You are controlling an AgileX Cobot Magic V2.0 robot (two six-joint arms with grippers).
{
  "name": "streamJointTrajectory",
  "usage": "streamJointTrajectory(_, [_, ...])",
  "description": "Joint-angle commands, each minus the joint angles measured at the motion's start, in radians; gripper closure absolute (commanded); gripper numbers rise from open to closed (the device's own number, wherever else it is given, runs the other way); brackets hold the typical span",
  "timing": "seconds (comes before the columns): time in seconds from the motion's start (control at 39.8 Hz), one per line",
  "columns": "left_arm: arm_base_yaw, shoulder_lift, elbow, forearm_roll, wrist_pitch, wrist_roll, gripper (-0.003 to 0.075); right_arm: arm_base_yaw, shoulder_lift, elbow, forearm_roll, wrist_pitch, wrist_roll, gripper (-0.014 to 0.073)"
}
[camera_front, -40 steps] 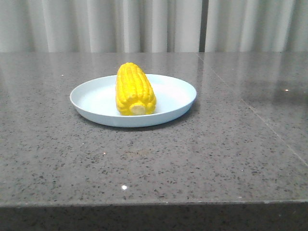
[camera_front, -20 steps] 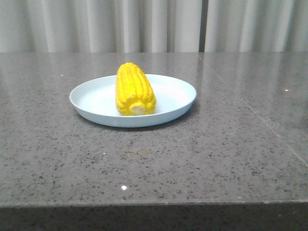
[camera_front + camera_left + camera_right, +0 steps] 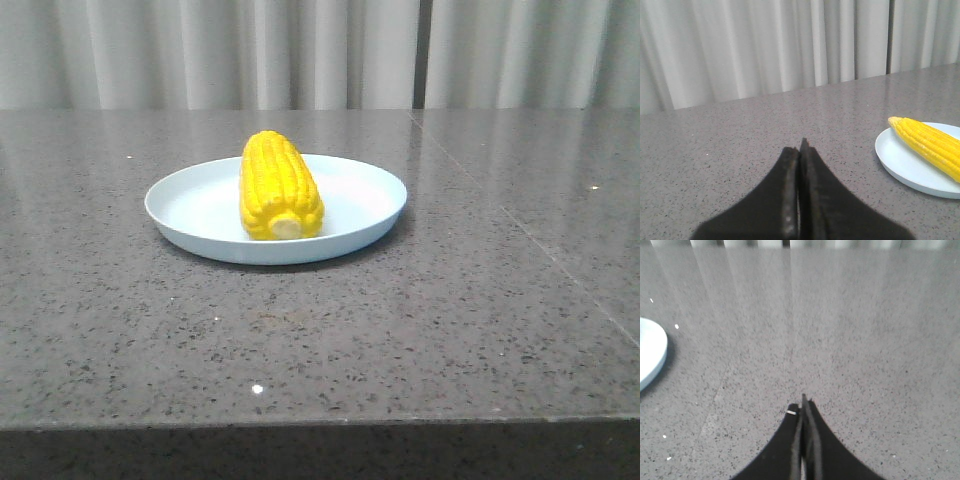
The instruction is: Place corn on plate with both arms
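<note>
The yellow corn [image 3: 280,186] lies on the pale blue-white plate [image 3: 360,215] in the front view, its pale stub end toward the camera. Neither arm shows in the front view. In the left wrist view my left gripper [image 3: 800,147] is shut and empty above the counter, with the plate [image 3: 900,160] and the corn [image 3: 930,145] apart from it to one side. In the right wrist view my right gripper [image 3: 802,405] is shut and empty over bare counter. Only the plate's edge [image 3: 652,357] shows there, well away from the fingers.
The plate stands on a dark speckled stone counter [image 3: 450,330] with a seam line [image 3: 520,230] on the right. Pale curtains [image 3: 320,50] hang behind the counter's far edge. The counter's front edge [image 3: 320,425] runs along the bottom of the front view.
</note>
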Motion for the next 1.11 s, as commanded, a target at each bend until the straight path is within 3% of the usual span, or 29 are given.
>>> streamJointTrajectory(0.0, [-0.008,0.012,-0.026,0.007,-0.078,-0.009,0.0741,-0.005,-0.071,0.004,-0.023,-0.096,-0.014,0.0656])
streamJointTrajectory(1.08, [-0.008,0.012,-0.026,0.007,-0.082,-0.009,0.0741,-0.005,-0.107,0.011,-0.023,-0.105,-0.014,0.0656])
